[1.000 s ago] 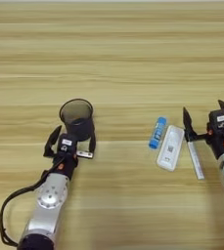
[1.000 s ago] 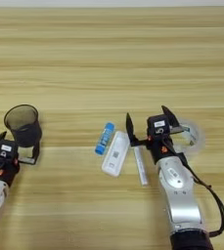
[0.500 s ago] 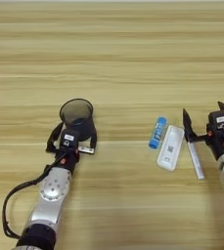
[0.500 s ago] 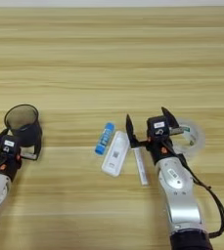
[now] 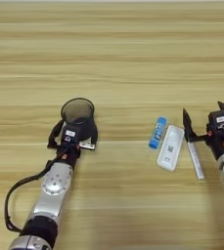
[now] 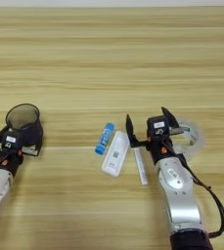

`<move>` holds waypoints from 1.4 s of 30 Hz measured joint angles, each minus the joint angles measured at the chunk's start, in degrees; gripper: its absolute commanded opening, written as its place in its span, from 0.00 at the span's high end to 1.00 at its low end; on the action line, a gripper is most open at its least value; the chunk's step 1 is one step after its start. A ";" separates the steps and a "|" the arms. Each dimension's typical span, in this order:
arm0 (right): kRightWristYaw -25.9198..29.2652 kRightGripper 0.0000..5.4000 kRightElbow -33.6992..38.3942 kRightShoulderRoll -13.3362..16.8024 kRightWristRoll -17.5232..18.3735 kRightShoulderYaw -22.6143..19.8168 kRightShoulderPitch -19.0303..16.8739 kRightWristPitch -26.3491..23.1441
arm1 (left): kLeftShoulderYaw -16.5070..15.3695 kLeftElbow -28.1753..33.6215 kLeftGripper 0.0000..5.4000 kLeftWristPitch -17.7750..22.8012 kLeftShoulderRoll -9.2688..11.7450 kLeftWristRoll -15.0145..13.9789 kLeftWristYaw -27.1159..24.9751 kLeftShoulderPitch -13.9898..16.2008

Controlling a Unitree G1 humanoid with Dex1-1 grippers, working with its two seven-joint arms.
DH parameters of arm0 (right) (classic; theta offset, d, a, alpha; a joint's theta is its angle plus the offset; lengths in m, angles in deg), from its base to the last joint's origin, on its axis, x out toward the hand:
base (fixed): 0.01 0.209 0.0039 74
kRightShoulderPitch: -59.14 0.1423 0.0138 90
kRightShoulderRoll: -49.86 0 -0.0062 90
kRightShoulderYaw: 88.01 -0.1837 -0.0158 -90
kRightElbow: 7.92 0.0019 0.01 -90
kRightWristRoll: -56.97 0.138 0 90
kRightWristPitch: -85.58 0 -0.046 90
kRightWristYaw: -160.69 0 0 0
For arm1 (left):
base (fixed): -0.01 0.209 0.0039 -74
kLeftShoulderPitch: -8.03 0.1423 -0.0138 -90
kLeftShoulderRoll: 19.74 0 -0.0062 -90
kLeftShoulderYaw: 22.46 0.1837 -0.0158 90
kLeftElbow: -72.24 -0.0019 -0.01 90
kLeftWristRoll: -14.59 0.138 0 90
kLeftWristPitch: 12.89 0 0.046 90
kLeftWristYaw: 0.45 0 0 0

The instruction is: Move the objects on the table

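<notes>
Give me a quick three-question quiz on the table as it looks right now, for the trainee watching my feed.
1. True or false: the black mesh cup stands upright on the table.
2. Which item lies between the blue stick and the marker?
A. the clear tape roll
B. the white flat device
C. the black mesh cup
3. Fill in: the clear tape roll lies just to the ____ of the right gripper.

Key
1. True; the left gripper sits right at the cup, a finger on each side.
2. B, the white flat device.
3. Right; that gripper's fingers are spread open.
</notes>
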 measured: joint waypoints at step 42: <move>0.00 0.00 -0.12 0.00 -0.18 0.00 0.00 0.06 | -0.57 -8.19 0.13 -4.45 -0.42 -0.26 0.71 -5.13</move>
